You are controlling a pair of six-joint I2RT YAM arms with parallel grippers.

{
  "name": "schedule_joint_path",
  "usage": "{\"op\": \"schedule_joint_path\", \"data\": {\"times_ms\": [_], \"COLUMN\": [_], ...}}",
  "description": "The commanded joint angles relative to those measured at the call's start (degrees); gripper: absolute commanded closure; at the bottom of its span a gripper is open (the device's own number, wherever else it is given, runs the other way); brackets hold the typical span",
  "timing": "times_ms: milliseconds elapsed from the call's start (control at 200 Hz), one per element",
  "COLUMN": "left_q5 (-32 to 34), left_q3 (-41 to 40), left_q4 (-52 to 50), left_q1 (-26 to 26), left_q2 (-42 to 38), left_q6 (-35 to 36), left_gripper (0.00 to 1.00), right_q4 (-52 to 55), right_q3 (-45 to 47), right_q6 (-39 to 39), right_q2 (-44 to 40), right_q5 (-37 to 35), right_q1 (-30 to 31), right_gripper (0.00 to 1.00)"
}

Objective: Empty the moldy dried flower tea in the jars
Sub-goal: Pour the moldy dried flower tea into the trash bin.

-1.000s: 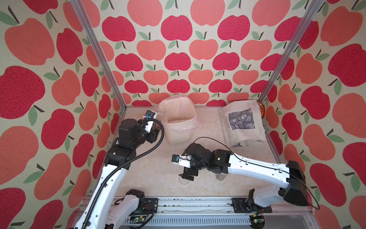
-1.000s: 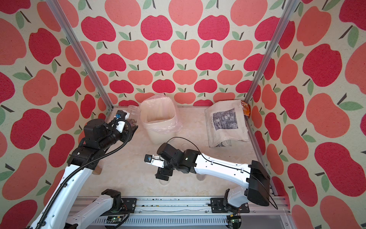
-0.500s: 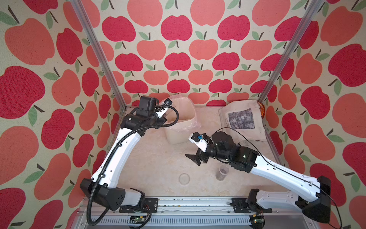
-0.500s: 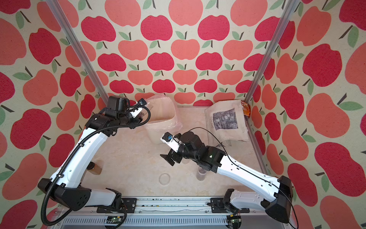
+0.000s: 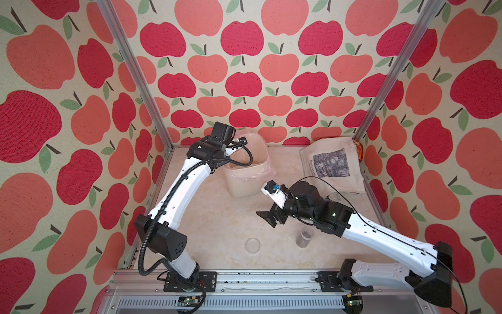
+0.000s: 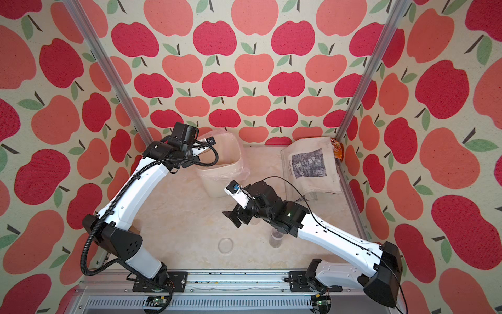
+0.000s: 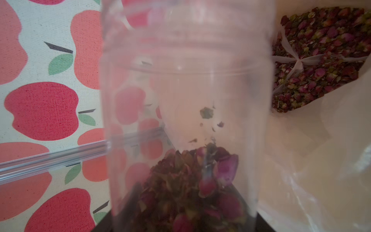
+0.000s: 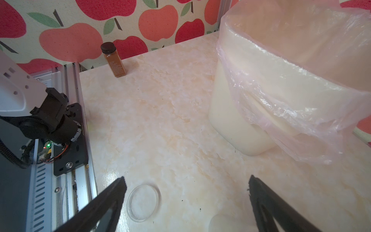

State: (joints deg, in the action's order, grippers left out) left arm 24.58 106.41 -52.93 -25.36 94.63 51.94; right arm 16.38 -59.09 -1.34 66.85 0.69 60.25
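Meanwhile the left arm [image 5: 187, 185] swung its jar [image 7: 186, 100] to the bin [image 5: 244, 185].

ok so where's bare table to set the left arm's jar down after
Widest bare patch: table centre, bordered by the bin, the lid and the left arm, though the open right tool hangs at its edge. Crowded: back right by the newspaper, and around the standing jar by the right arm.

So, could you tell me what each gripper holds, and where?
Left gripper: a clear jar, gripped near its closed base. Right gripper: open, holding nothing.
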Motion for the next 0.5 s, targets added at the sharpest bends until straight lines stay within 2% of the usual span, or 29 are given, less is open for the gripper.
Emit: {"op": "schedule_joint_path", "data": {"times_ms": [0,495], "left_q5": [5.68,12.52], "left_q3": [1.88,-2.01], "left_q4": [1.73,14.84], "left_q1": [-0.65,-4.43], "left_q2": [0.96,1.52], "left_q6": [5.44,23.67], "left_gripper": [1.00,1.00], "right_q4": [0.04,-1.36], "right_q3": [0.97,3.67], "right_q6": [1.12,3.72], "right_q2": [-2.09,-4.68], "right_q5": [-0.46,0.28], "right_q1": [-0.61,-3.56], "right_gripper": [0.01,0.01]}}
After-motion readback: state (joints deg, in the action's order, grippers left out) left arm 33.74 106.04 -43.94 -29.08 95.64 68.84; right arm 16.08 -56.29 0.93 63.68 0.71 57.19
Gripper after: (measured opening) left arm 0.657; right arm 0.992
